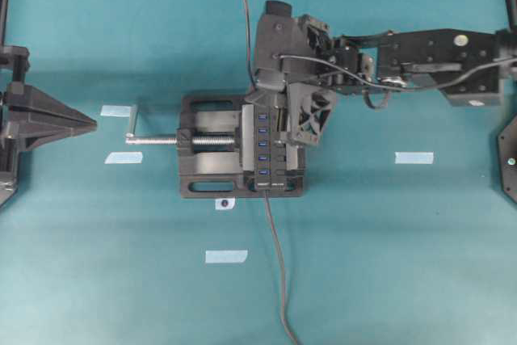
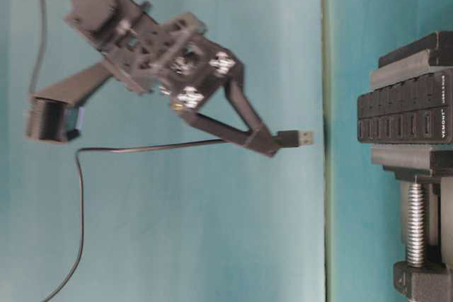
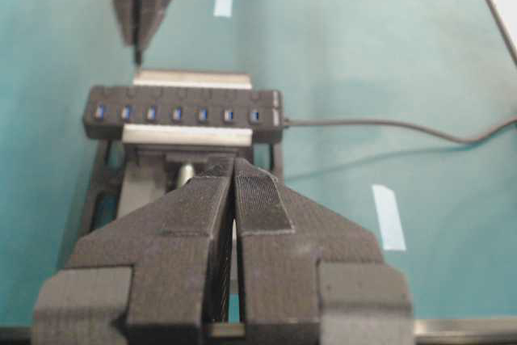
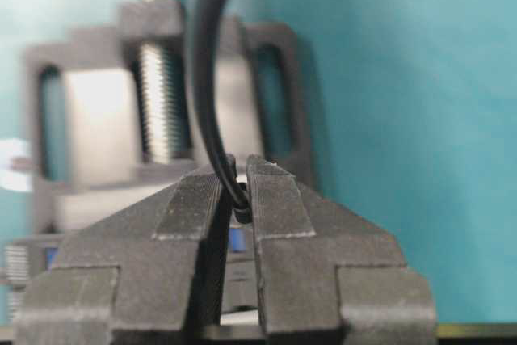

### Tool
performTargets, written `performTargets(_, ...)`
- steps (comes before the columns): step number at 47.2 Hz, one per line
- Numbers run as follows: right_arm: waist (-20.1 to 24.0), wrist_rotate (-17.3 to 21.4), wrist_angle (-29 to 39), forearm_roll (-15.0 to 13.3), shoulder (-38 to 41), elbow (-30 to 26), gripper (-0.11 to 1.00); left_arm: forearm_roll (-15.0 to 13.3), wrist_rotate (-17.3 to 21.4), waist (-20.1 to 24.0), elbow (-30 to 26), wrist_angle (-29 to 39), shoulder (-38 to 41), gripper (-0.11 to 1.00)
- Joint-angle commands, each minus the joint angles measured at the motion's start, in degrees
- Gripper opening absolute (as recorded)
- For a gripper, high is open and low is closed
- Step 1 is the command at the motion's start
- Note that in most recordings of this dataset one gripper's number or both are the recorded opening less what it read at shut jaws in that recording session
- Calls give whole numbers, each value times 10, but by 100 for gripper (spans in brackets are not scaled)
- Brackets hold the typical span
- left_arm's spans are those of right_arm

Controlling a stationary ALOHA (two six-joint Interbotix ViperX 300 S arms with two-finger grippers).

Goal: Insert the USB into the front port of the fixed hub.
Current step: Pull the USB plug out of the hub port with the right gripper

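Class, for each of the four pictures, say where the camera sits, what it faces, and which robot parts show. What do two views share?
Overhead: above, facing down on vise and hub; both arms.
Table-level: low, sideways; right claw holding USB plug.
Left wrist: behind shut left claw, facing hub.
Right wrist: behind right claw pinching cable.
Both wrist views share the vise.

A clear gap separates the USB (image 2: 303, 137) from the hub (image 2: 403, 114). The vise (image 1: 212, 169) flanks the hub, its screw (image 1: 153, 140) jutting toward the left tool (image 1: 81, 124), well apart.
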Motion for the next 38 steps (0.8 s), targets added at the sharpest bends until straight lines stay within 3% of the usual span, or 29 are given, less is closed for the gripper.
performTargets(1,9,8,-2,11,-25,-6,7,2,-1,2,-7,-4,3,0)
performTargets(13,23,19,-3,36,-28,1,7,2,-1,2,-5,-4,3,0)
performTargets(22,32,59,-3,35,-30,3,7,2,-1,2,-4,-2,3,0)
performTargets(38,50,63,-4,35,-40,11,7,2,-1,2,-2,-1,4,0)
